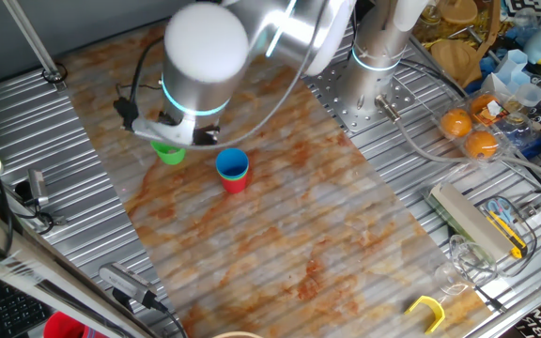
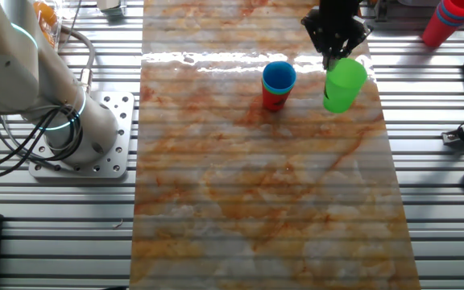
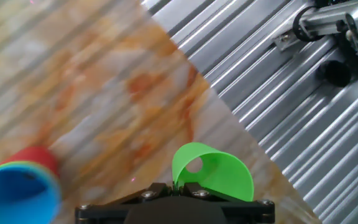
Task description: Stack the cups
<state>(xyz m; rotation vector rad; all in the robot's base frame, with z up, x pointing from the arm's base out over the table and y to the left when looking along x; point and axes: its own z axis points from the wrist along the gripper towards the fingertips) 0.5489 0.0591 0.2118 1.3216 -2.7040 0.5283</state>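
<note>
On the marbled orange-and-white tabletop we see the black two-finger gripper clamped on the rim of 1 bright green tapered plastic cup; the cup hangs tilted below the fingers, and we cannot tell whether its base touches the surface; in the hand view the same green cup shows its open mouth right at the fingertips. Just beside it stands a stack with a blue plastic cup nested on top and a red plastic cup at the bottom; a thin green edge shows between them in the hand view; the stack stands upright, apart from the held cup.
</note>
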